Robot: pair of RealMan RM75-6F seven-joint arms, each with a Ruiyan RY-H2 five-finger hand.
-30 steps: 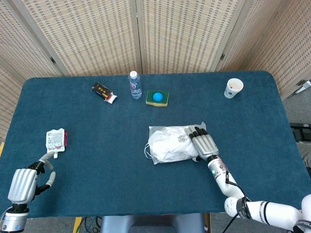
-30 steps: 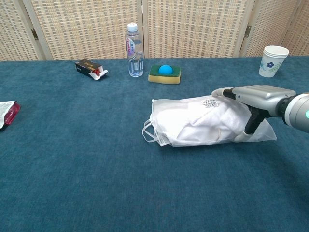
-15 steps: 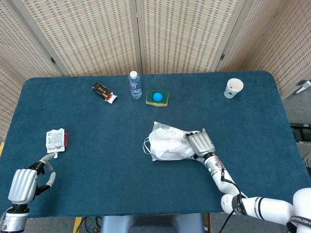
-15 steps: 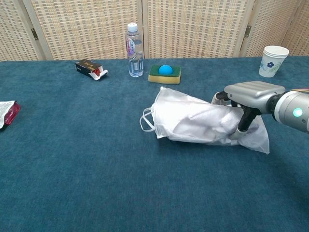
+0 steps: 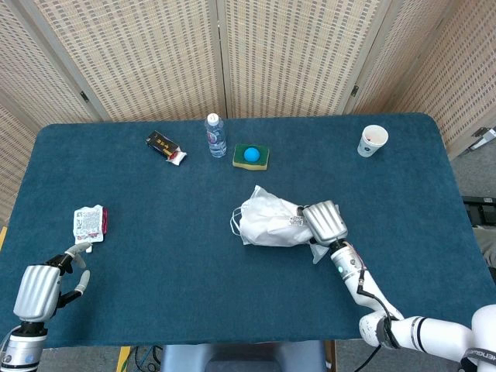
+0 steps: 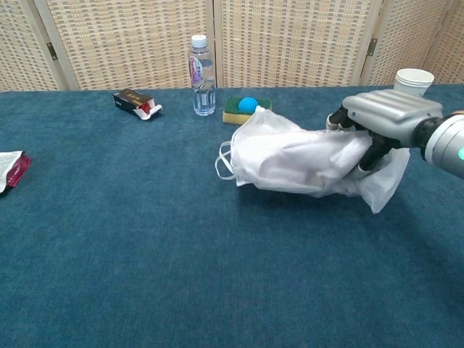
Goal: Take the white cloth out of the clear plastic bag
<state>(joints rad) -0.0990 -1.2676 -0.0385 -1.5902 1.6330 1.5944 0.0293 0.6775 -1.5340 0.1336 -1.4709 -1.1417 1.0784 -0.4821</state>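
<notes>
The clear plastic bag (image 6: 380,181) with the white cloth (image 6: 283,156) inside hangs above the blue table, gripped at its right end by my right hand (image 6: 380,119). In the head view the bag (image 5: 267,221) sits near the table's middle with my right hand (image 5: 324,222) closed on its right side. White drawstring loops stick out at the bag's left end. My left hand (image 5: 39,291) hovers at the near left corner, fingers apart, holding nothing.
A water bottle (image 5: 215,136), a green sponge with a blue ball (image 5: 251,156) and a small dark box (image 5: 165,146) stand along the back. A paper cup (image 5: 373,140) is at the back right. A small packet (image 5: 88,222) lies at the left.
My right hand closed on the bag's right end and lifted it off the table, moving it up and slightly back. The left hand stayed put.
</notes>
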